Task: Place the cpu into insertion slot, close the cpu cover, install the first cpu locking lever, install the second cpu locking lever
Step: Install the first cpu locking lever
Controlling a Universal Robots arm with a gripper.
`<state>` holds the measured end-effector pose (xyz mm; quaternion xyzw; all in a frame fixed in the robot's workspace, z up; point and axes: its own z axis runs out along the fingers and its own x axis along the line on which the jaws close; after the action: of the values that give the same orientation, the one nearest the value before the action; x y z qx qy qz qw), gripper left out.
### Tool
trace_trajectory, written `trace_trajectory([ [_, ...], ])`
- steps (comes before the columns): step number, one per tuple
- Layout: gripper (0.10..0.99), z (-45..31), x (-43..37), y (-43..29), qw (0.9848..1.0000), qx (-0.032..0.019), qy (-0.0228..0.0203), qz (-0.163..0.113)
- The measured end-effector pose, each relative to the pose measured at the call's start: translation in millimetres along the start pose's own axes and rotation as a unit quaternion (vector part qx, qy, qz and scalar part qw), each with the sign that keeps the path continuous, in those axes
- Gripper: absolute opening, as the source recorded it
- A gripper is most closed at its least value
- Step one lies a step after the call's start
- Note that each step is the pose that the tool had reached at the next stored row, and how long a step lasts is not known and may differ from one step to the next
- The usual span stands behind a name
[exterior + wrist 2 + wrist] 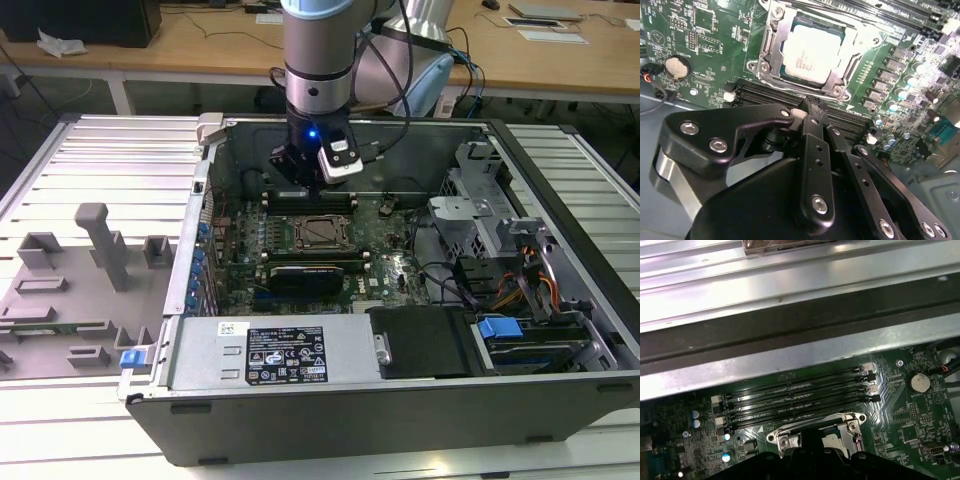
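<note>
Inside an open black computer case, the dull silver square cpu sits in its metal-rimmed insertion slot at twelve o'clock of the black gripper, whose fingers look pressed together, so any descent risks scraping the adjacent memory slots.

Silver-grey arm with a light-blue joint band, black gripper studded with silver screws, trailing black cables.
</note>
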<state>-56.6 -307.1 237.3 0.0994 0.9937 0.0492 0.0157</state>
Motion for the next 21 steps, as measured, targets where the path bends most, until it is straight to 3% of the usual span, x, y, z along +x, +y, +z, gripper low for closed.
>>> trace_trajectory([
  [5, 0.106, -0.4, -1.1, -5.6, 0.9999, 0.0020, 0.0014, -0.016],
  [10, 0.106, -0.9, -2.0, -12.1, 0.9997, 0.0156, -0.0005, -0.019],
  [13, 0.106, -1.2, -2.5, -15.0, 0.9996, 0.0182, -0.0003, -0.022],
  [17, 0.106, -0.9, -7.3, -18.6, 0.9993, 0.0198, 0.0055, -0.031],
  [21, 0.106, -0.6, -20.0, -19.3, 0.9990, 0.0229, 0.0169, -0.034],
])
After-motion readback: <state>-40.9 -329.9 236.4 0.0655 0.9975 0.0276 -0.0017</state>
